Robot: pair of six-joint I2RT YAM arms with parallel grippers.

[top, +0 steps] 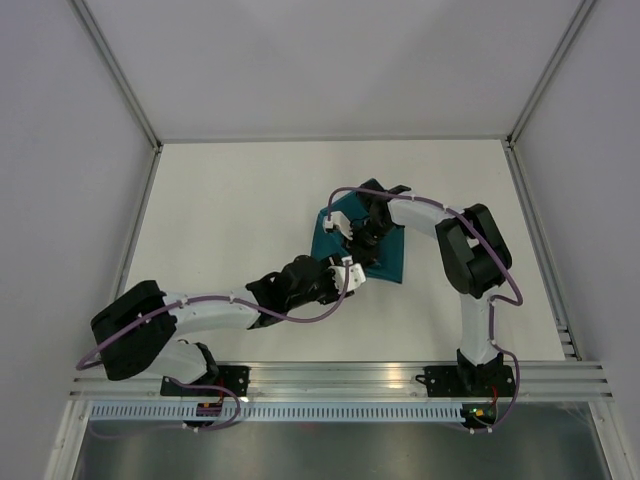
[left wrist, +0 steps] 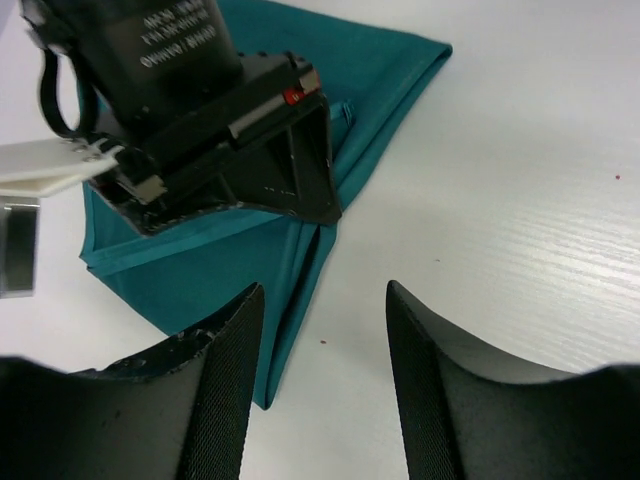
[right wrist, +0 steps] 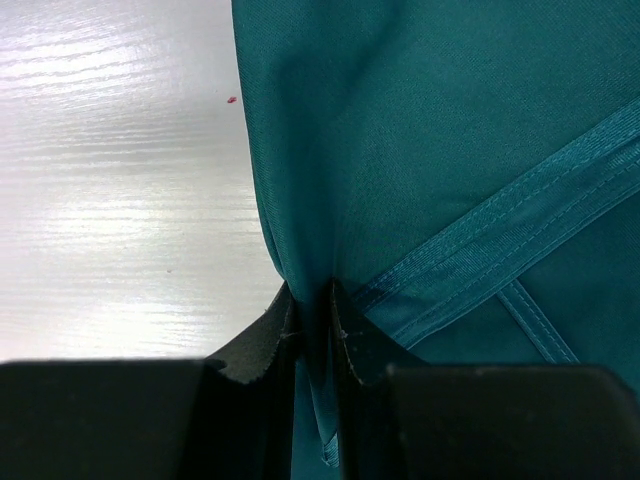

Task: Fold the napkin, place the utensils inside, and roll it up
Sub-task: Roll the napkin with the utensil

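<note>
The left arm (top: 200,315) reaches from its base at the near left edge across the white table (top: 230,200) toward the middle. Its left gripper (left wrist: 322,292) stands wide open and holds nothing. In the left wrist view, bare tabletop and the napkin's near edge show in the gap between the two dark fingers (left wrist: 225,385). One pointed corner of the cloth lies just beside the left-hand finger.

The napkin (top: 388,257) lies on the table right of centre, a teal-green cloth gathered into folded layers. The stacked edges show along its near side in the left wrist view, and the stitched hem bands cross one another in the right wrist view. In the overhead view much of it is covered by the two grippers, and only its left part, its near-right part and a sliver at the far side are seen.

The right gripper (right wrist: 313,312) sits at the edge of the napkin with its jaws closed tight on a pinched ridge of the fabric, which rises into the narrow slit between the pads. The cloth is not lifted clear of the table there. The right arm (top: 470,250) bends back from it to its base at the near right edge.
</note>
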